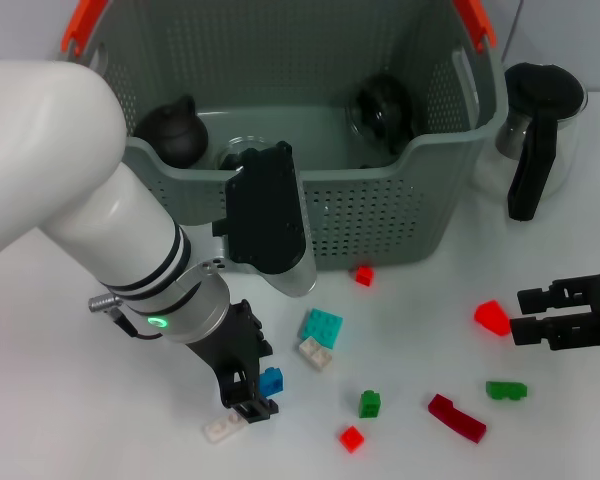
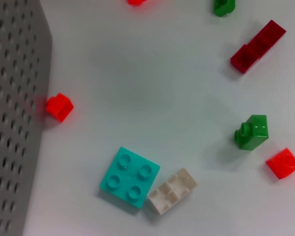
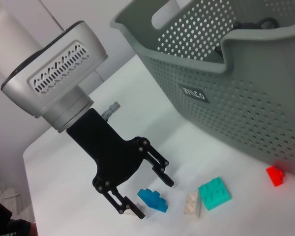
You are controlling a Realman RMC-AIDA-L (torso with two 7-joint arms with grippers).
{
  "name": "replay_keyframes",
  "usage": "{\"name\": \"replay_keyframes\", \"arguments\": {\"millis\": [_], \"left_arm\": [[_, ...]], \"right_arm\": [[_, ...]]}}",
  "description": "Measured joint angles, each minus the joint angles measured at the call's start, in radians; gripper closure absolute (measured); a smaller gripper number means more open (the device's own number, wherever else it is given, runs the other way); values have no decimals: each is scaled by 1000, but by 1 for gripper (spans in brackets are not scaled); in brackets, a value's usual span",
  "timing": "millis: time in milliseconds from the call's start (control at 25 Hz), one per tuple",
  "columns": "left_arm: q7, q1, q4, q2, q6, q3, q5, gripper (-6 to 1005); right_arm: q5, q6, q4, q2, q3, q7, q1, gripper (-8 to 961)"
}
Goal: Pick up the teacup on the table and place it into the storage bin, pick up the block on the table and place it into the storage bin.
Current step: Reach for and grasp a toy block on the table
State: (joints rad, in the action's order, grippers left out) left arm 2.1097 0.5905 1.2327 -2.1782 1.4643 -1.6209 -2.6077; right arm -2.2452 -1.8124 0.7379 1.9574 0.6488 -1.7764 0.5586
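Left end effector [image 3: 148,195] spread open around blue block [image 3: 153,199] (right end effector [image 1: 532,314] open, idle aside).

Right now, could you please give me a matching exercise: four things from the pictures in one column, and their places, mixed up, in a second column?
Things:
1. blue block
2. teal block
3. black teapot
4. dark red block

Places:
a. inside the storage bin
b. right beside a white block
c. lying out on the side of the right gripper
d. between the open jaws of the left gripper

Pairs: 1-d, 2-b, 3-a, 4-c
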Motion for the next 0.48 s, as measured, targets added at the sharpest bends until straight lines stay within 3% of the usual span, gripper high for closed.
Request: {"name": "replay_keyframes", "arguments": {"millis": [200, 480], "left_arm": [[7, -2, -2, 0, -6, -2, 0, 420], [28, 0, -17, 0, -39, -10, -14, 574]], "right_arm": [[0, 3, 0, 0, 0, 0, 1, 270], [0, 6, 0, 0, 0, -2, 1, 270]]}}
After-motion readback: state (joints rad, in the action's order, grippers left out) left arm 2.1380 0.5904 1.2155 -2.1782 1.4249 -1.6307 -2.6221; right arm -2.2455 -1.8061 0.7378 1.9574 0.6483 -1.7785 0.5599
